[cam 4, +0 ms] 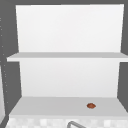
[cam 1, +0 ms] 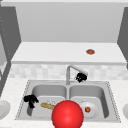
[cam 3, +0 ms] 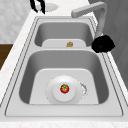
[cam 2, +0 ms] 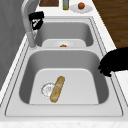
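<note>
Left hand [cam 1: 31, 100] over the left basin's left rim, fingers curled downward, empty; in the left side view [cam 2: 113, 64] at the sink's front edge, dark and bunched. In the right side view [cam 3: 38, 5] near the counter's far edge, just beside a plate [cam 3: 51, 6].

Right hand [cam 1: 81, 77] up at the faucet [cam 1: 72, 71], just under the spout's end, close to the sink's back edge; in the left side view [cam 2: 36, 20] against the faucet neck, in the right side view [cam 3: 103, 44] a dark clump by the faucet base. Touching or merely beside the spout: cannot tell; fingers bunched, grip unclear.

Baguette [cam 2: 57, 88] flat on the floor of the left basin, one end lying over the drain [cam 2: 47, 89]; well apart from both hands.

Tomato [cam 3: 64, 88] on a white plate [cam 3: 56, 98] in the right basin. Red ball [cam 1: 67, 114] in front of the sink in the front view. Small brown thing [cam 4: 91, 105] on the lower shelf [cam 4: 50, 106], toward its right end.
</note>
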`<state>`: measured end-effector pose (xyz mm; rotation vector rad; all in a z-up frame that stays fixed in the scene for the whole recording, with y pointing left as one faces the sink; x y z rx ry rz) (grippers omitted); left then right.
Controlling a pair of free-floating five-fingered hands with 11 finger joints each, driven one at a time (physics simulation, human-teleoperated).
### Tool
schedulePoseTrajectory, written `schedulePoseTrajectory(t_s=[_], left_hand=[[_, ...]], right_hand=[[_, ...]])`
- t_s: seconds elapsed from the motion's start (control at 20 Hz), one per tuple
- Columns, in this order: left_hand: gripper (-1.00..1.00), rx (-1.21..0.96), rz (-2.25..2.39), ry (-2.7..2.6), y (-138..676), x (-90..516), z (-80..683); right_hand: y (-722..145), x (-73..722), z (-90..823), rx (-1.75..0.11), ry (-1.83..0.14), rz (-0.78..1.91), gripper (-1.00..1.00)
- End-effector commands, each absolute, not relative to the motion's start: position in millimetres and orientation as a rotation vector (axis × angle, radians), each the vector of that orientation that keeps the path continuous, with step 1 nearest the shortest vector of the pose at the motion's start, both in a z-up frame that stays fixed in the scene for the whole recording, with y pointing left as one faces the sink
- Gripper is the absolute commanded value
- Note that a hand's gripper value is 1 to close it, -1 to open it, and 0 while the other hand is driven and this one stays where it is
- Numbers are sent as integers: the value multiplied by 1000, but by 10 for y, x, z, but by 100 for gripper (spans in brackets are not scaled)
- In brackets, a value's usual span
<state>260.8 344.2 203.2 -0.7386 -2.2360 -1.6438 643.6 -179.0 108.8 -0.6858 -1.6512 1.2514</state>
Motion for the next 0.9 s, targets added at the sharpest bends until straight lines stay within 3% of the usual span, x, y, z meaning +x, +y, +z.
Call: schedulePoseTrajectory(t_s=[0.0,0.4,0.85], left_hand=[[0,-739,-1644,-2236,3442,2608,2032],[0,-739,-1644,-2236,3442,2608,2032],[0,-739,-1644,-2236,3442,2608,2032]], right_hand=[[-1673,6452,1274,-715,-1718,1282,-100],[-1669,6521,1618,-749,-1794,1284,-100],[-1565,6340,1825,-769,-1758,1468,-100]])
